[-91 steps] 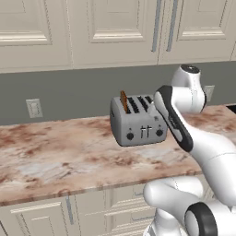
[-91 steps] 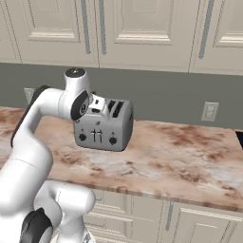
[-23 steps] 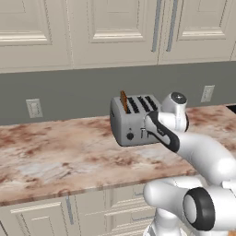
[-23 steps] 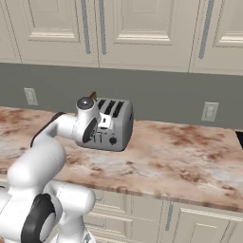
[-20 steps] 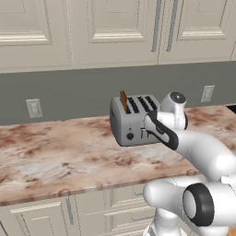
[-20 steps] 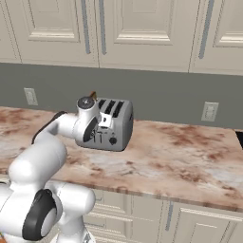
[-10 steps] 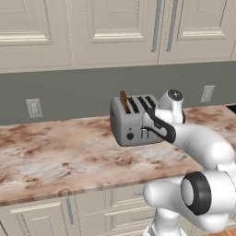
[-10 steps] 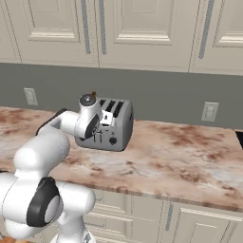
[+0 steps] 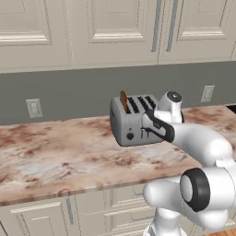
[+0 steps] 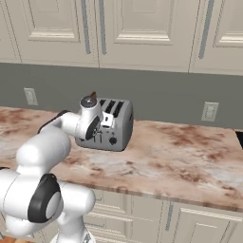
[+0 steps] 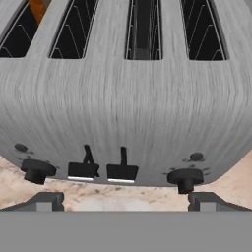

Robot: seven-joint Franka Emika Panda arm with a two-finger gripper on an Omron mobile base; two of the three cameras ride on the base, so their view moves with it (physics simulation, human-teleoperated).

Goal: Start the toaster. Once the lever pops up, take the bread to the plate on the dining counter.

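Note:
The silver-grey toaster (image 9: 131,122) (image 10: 114,126) stands on the marble worktop near the wall. The bread (image 9: 123,101) (image 10: 93,95) sticks up from its leftmost slot, and shows as an orange edge (image 11: 38,7) in the hand view. My gripper (image 9: 147,121) (image 10: 104,123) (image 11: 125,202) hovers open right at the toaster's front, its fingertips (image 11: 45,200) wide apart, with nothing between them. Two black levers (image 11: 82,170) sit low on the front just above the fingertips, between two round knobs (image 11: 184,178). The plate and the dining counter are out of view.
The long marble worktop (image 9: 55,156) (image 10: 190,156) runs left and right with cream cabinets below and above. Wall sockets (image 9: 33,108) (image 10: 209,111) sit on the grey backsplash behind it.
The hand has moved in closer to the toaster's front and a little up over the last second. The jaws have stayed open; toaster and bread have not moved.

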